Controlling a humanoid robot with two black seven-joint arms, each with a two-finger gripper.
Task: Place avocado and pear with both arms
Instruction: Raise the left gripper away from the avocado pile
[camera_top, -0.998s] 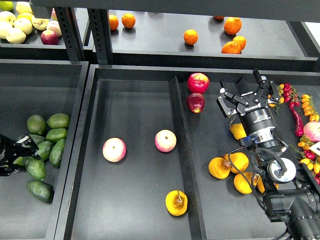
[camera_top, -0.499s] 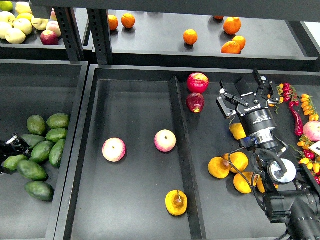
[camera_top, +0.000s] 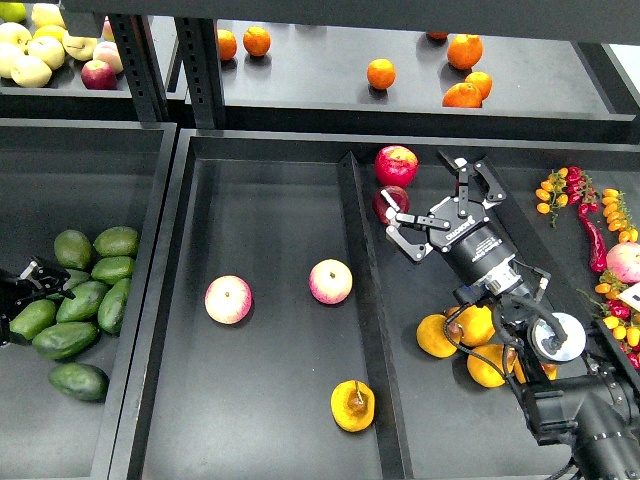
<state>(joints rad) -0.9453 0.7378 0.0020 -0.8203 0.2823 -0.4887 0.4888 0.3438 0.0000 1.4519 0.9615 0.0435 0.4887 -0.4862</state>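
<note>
The blotched yellow-orange pear (camera_top: 352, 405) lies at the front of the middle bin (camera_top: 270, 190), close to the divider. Several dark green avocados (camera_top: 85, 300) lie piled in the left bin; I cannot tell which one is the task's. My left gripper (camera_top: 42, 280) is at the left edge, right beside the pile, with its fingers spread and nothing in them. My right gripper (camera_top: 432, 200) is open and empty. It hovers over the back of the right bin, next to a dark red apple (camera_top: 388, 207) and far behind the pear.
Two pink-yellow apples (camera_top: 228, 299) (camera_top: 330, 281) lie in the middle bin. A divider (camera_top: 366, 300) splits it from the right bin, which holds two red apples (camera_top: 396, 165) and plain yellow pears (camera_top: 438, 335). Oranges (camera_top: 463, 95) are on the shelf. Chillies (camera_top: 592, 235) lie far right.
My right gripper has swung left and turned, from the right bin's back right to beside the red apples. My left gripper has pulled back to the left edge and the avocados shifted slightly.
</note>
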